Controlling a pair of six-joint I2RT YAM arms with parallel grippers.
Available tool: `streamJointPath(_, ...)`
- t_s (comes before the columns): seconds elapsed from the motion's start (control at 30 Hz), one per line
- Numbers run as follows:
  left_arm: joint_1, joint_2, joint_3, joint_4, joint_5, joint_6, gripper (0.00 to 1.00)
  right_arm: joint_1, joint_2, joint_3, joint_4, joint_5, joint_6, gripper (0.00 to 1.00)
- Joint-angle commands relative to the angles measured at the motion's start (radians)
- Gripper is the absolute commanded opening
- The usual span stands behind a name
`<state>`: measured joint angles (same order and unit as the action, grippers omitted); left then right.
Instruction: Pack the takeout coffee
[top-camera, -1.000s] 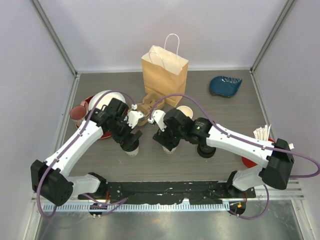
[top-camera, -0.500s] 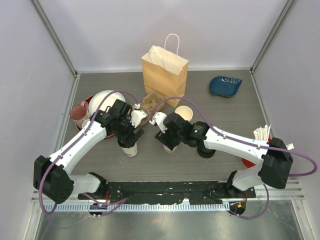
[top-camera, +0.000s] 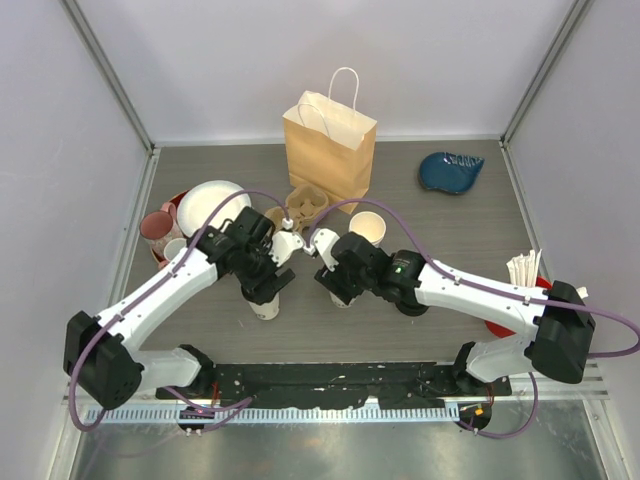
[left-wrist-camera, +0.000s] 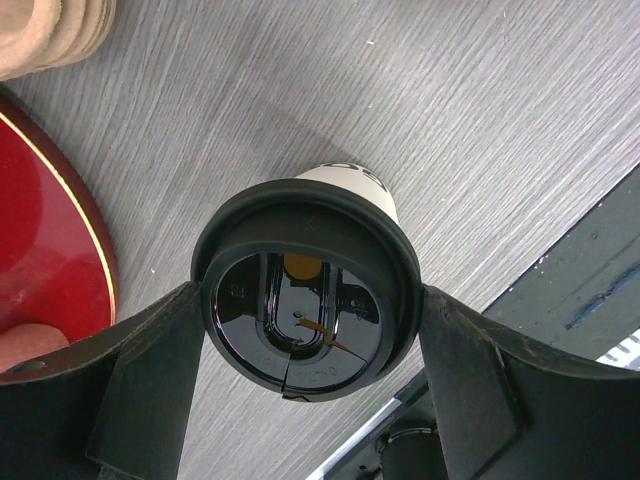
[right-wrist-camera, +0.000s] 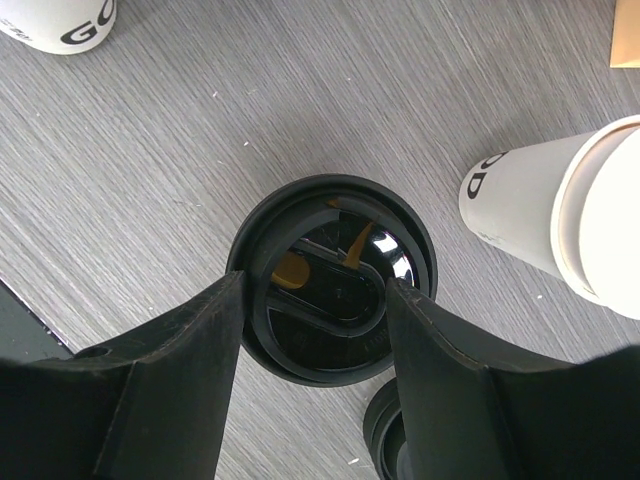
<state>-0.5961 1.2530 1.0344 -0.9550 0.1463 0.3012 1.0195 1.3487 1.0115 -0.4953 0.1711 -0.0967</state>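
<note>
**Takeout coffee: both cups bracketed, grip not confirmed**

- Left cup (left-wrist-camera: 305, 300) and right cup (right-wrist-camera: 335, 310) stand upright on the tabletop (top-camera: 450, 235), mid-front and near each other. Lids are on.
- Left end effector (top-camera: 265, 288): jaws wide, one finger (left-wrist-camera: 150, 390) each side of the lid. No gap shows at the rim, but I can't tell if it's actually clamped.
- Right end effector (top-camera: 340, 285): same pose, a bit narrower. Its fingers (right-wrist-camera: 180, 380) overlap the lid edge in the wrist view, so contact can't be judged.
- Handling (my read): light thin paper wall that dents easily, and probably liquid inside, so keep them vertical. The plastic lid is slick and only press-fit, so a squeeze there could pop it. Better to hold the cup wall just under the rim, with modest force.
- Cardboard carrier (top-camera: 305, 203) sits just behind the two wrists, and the paper bag (top-camera: 330, 140) is right behind that. It's a short haul.
- In the way: a lidless cup (top-camera: 370, 227) just behind the right arm and a stack of black lids (top-camera: 412, 303) just beside the right cup.
- The wrists are close together, so there's a collision risk if both lift at once.
- Red tray (left-wrist-camera: 50, 250) with the white plate (top-camera: 208, 203) and pink mug (top-camera: 156, 227) is on the left, off the path.
</note>
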Motion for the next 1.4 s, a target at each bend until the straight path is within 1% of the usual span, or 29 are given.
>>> streamJointPath(0.0, -0.054, -0.007, -0.060, -0.033, -0.069, 0.016, 0.71, 0.007, -0.023, 0.006, -0.014, 0.074, 0.035, 0.62)
streamJointPath(0.07, -0.088, -0.012, -0.079, -0.019, -0.114, 0.021, 0.69, 0.007, -0.025, 0.006, -0.025, 0.093, 0.054, 0.62)
streamJointPath(0.13, -0.105, -0.017, -0.092, -0.004, -0.198, 0.026, 0.68, 0.007, -0.026, 0.002, -0.031, 0.125, 0.075, 0.62)
streamJointPath(0.33, -0.107, -0.043, -0.120, 0.076, -0.371, 0.036, 0.63, 0.004, -0.033, -0.007, -0.045, 0.205, 0.135, 0.62)
streamJointPath(0.47, -0.100, -0.058, -0.151, 0.156, -0.458, 0.055, 0.60, -0.019, -0.026, -0.004, -0.083, 0.234, 0.182, 0.62)
streamJointPath(0.53, -0.087, -0.066, -0.168, 0.188, -0.461, 0.065, 0.60, -0.036, -0.029, -0.007, -0.097, 0.242, 0.213, 0.62)
streamJointPath(0.63, -0.038, -0.064, -0.183, 0.220, -0.456, 0.094, 0.60, -0.076, -0.055, -0.022, -0.109, 0.238, 0.255, 0.61)
streamJointPath(0.77, 0.036, -0.049, -0.185, 0.231, -0.401, 0.133, 0.59, -0.136, -0.106, -0.047, -0.130, 0.235, 0.293, 0.61)
streamJointPath(0.8, 0.060, -0.041, -0.186, 0.233, -0.387, 0.141, 0.59, -0.169, -0.118, -0.053, -0.135, 0.237, 0.299, 0.61)
streamJointPath(0.93, 0.096, -0.023, -0.174, 0.233, -0.350, 0.159, 0.59, -0.231, -0.140, -0.065, -0.150, 0.225, 0.313, 0.61)
streamJointPath(1.1, 0.098, -0.012, -0.157, 0.202, -0.286, 0.156, 0.59, -0.260, -0.140, -0.063, -0.146, 0.243, 0.301, 0.61)
streamJointPath(1.27, 0.098, -0.007, -0.155, 0.177, -0.235, 0.157, 0.63, -0.295, -0.125, -0.067, -0.114, 0.225, 0.276, 0.61)
streamJointPath(1.37, 0.098, -0.017, -0.154, 0.173, -0.209, 0.156, 0.64, -0.337, -0.128, -0.074, -0.085, 0.208, 0.261, 0.61)
